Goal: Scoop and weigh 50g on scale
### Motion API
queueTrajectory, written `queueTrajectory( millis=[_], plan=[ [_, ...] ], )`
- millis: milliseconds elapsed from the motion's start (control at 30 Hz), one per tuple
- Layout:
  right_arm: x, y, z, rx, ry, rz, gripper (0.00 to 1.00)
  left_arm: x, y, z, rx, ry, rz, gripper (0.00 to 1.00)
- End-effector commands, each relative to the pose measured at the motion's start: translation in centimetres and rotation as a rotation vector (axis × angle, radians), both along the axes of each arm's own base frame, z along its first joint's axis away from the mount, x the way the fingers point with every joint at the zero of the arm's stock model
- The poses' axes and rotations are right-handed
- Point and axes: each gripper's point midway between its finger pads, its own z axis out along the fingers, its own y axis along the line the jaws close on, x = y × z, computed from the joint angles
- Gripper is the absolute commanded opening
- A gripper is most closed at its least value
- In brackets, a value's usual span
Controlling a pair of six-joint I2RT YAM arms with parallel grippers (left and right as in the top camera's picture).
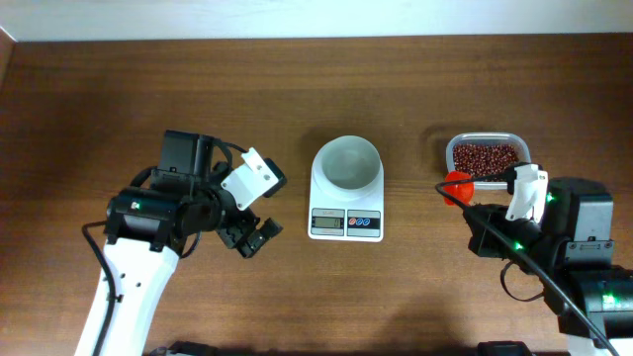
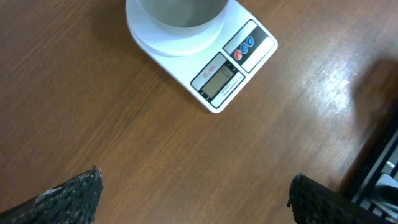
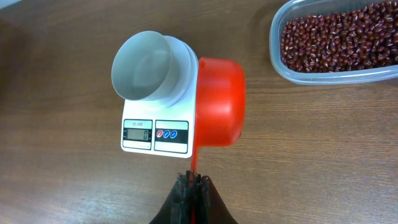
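Beans, small, dark reddish-brown, dried (image 3: 336, 37), fill a clear rectangular plastic tub (image 3: 336, 76) ahead-right of the right gripper (image 3: 193, 186), which is clamped on a red plastic scoop (image 3: 217, 102) by its thin handle. The left gripper (image 2: 196, 199) gapes, empty. A heaped load could twist in that narrow grip and spill. White digital scale (image 3: 155, 134), ahead-left, turns its display toward the near table edge, with its long axis running away from it.

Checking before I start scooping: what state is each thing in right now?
scale: on, display reads zero
bowl: on scale, empty
tub: open, holds beans
red scoop: held by handle, no beans visible
left gripper: open, empty
right gripper: shut on red scoop
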Motion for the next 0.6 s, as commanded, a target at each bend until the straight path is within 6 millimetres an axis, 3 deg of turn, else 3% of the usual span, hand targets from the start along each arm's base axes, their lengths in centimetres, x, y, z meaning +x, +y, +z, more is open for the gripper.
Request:
queueTrajectory(
  millis=[0, 133, 267, 300, 433, 500, 567],
  plan=[
    [0.3, -0.3, 1.2, -0.007, -0.037, -0.009, 0.04, -0.2, -0.1, -0.4, 0.001, 0.003, -0.03, 0.99],
    [0.4, -0.5, 1.2, -0.017, -0.038, -0.017, 0.04, -0.2, -0.1, -0.4, 0.001, 0.003, -0.03, 0.99],
    [1.4, -2.8, 1.7, -0.135, -0.064, -0.092, 0.04, -0.2, -0.1, -0.4, 0.001, 0.003, -0.03, 0.99],
    [1.9, -2.8, 2.3, -0.152, -0.072, -0.076, 0.04, -0.2, -0.1, -0.4, 0.0, 0.003, -0.03, 0.99],
    [5.6, -6.8, 4.9, -0.37, 0.052, -0.173, 0.04, -0.2, -0.1, -0.4, 0.001, 0.003, -0.03, 0.99],
    [8.1, -8.4, 4.0, -0.452, 0.114, -0.219, 0.04, -0.2, -0.1, -0.4, 0.001, 0.003, -0.03, 0.99],
    [9.5, -9.0, 1.1, -0.496, 0.213, -0.213, 0.04, -0.2, -0.1, -0.4, 0.001, 0.003, -0.03, 0.99]
  ],
)
